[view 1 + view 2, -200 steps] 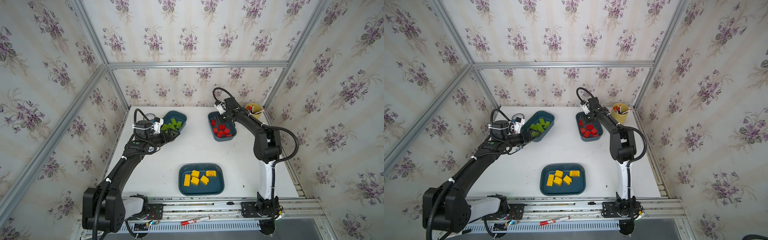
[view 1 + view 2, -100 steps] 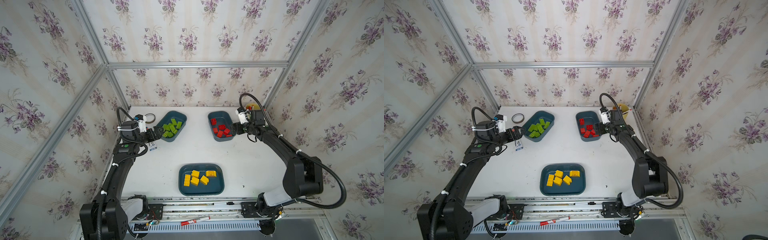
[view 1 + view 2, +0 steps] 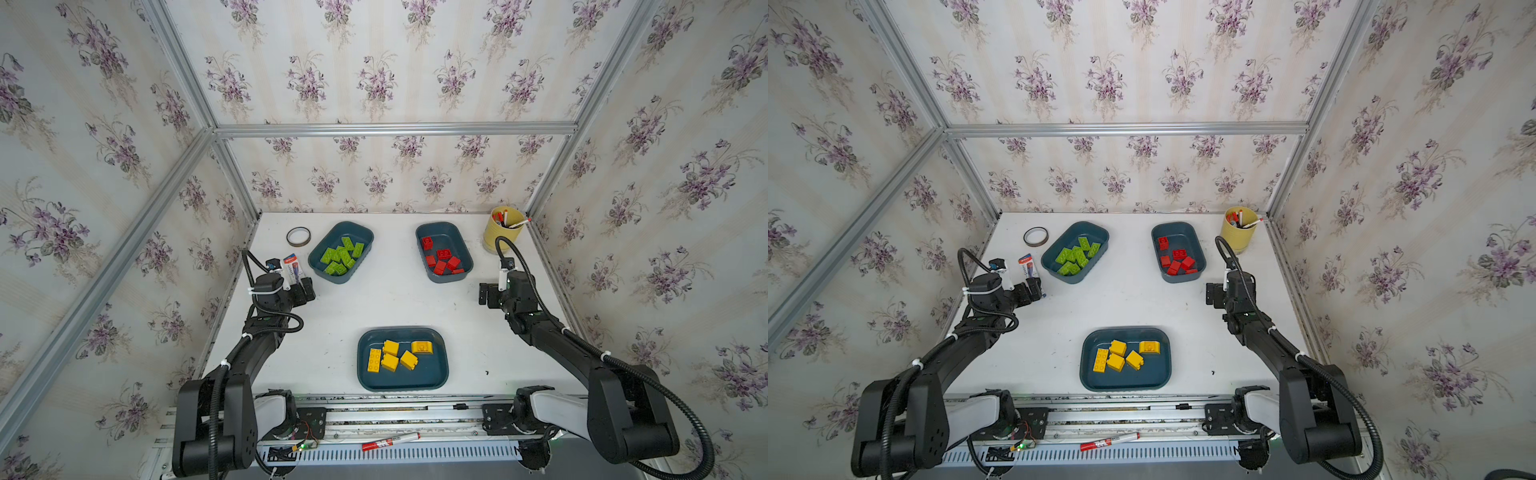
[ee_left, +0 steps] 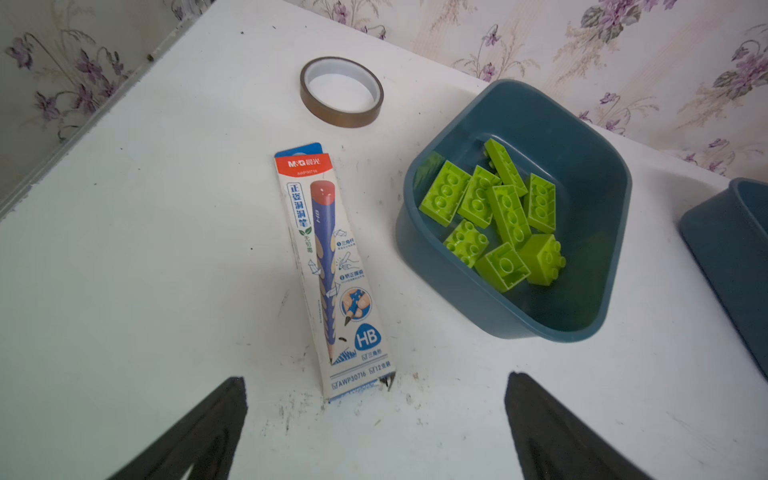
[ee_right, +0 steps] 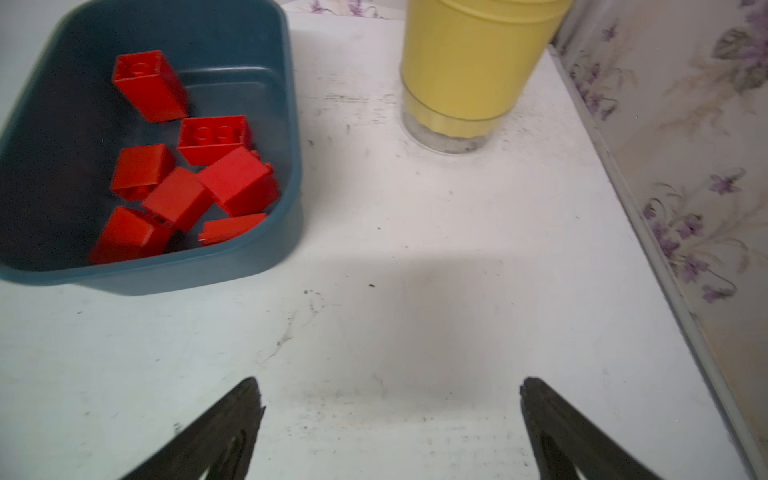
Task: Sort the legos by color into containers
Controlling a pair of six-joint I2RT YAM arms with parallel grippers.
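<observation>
At six o'clock, yellow legos [image 3: 390,359] sat in the near container [image 3: 438,376]. The left claw [image 3: 306,289] at nine and the right claw [image 3: 486,295] at three stood wide open, empty. Farther back, green legos [image 3: 343,255] filled the eleven o'clock container [image 3: 332,237], and red legos [image 3: 442,259] the one o'clock container [image 3: 449,239].

- The left arm [image 3: 257,357] rises from the near left corner of the table [image 3: 395,299], elbow folded, forearm reaching along the table's left side.
- The left gripper [image 3: 305,289] hangs low over the table, jaws spread wide and gripping nothing; its dark fingertips [image 4: 226,399] stand well apart.
- The right arm [image 3: 561,345] mirrors it along the table's right side.
- The right gripper [image 3: 496,295] is low over the table, jaws wide apart and empty.
</observation>
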